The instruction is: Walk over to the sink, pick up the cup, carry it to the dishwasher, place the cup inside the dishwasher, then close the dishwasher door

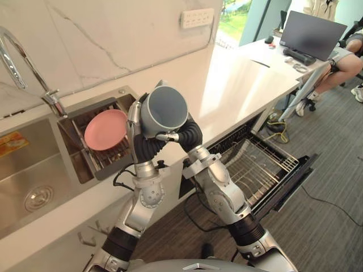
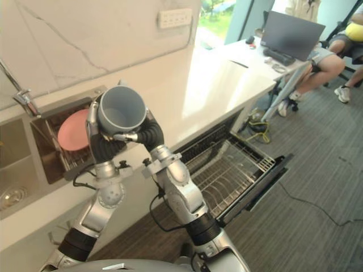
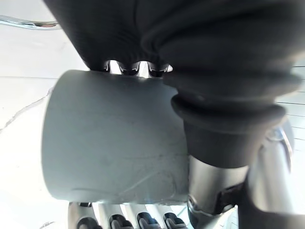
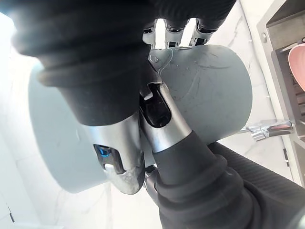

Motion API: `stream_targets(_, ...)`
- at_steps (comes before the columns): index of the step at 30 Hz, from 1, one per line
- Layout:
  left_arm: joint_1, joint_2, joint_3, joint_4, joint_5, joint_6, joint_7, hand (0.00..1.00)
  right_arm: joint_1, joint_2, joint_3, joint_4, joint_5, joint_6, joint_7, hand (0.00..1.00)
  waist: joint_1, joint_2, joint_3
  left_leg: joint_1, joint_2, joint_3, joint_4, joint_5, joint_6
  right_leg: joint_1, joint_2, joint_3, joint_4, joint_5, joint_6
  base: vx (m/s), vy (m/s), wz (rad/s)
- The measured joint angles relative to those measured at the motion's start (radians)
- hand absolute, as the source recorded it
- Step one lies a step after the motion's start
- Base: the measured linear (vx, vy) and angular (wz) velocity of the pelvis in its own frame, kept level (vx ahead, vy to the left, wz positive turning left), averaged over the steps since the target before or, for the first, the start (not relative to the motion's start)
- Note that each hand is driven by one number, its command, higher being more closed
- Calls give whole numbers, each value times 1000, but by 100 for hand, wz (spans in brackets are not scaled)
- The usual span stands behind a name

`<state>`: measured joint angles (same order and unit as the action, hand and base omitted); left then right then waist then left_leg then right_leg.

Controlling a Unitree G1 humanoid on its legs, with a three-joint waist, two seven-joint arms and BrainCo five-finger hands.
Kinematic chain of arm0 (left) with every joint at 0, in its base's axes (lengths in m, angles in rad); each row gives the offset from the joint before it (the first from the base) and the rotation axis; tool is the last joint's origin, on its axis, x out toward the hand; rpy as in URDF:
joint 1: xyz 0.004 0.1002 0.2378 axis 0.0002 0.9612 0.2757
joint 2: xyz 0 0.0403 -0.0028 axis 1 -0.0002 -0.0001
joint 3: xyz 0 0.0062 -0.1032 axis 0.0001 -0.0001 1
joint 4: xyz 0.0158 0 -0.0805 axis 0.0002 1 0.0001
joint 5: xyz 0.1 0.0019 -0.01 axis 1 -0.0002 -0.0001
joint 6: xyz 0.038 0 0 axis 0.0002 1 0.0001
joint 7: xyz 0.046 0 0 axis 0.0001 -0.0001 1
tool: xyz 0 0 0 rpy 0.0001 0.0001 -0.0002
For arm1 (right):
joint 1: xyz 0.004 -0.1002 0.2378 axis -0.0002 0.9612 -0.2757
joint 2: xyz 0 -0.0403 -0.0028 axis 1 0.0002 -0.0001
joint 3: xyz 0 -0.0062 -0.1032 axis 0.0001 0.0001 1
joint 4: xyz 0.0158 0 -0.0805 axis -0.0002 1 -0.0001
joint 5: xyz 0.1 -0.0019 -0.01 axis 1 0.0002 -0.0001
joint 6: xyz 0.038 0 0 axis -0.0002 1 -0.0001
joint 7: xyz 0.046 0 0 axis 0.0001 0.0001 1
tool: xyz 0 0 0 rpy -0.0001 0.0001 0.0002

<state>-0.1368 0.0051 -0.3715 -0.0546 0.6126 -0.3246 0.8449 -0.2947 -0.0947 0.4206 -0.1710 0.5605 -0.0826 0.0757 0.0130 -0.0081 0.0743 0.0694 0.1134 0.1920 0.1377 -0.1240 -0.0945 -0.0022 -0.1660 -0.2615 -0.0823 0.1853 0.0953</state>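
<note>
I hold the grey cylindrical cup [image 1: 164, 107] up over the white counter [image 1: 244, 79] edge.
My left hand [image 1: 134, 122] clamps it, my right hand [image 1: 170, 136] still open around it, the cup's mouth towards me; the pulled-out wire dishwasher rack [image 1: 258, 164] lies unobstructed lower right.

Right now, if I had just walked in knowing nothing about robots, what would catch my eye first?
A grey cup is held up close to the head camera, clasped by the left hand with the right hand still open around it, with its open mouth facing you. To the robot's left a pink plate lies in the rack inside the sink. To its right the dishwasher is open, with its wire rack showing.
</note>
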Motion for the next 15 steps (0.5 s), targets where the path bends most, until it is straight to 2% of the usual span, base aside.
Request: stream_targets(15,-9,4,-8,19,-41,-1,-3,100,-41,-33,9,0,-9,3,-34,0,3,0,0,-1,0,-3,0,2,0,1,0,-2,0,1,1,-3,0,0)
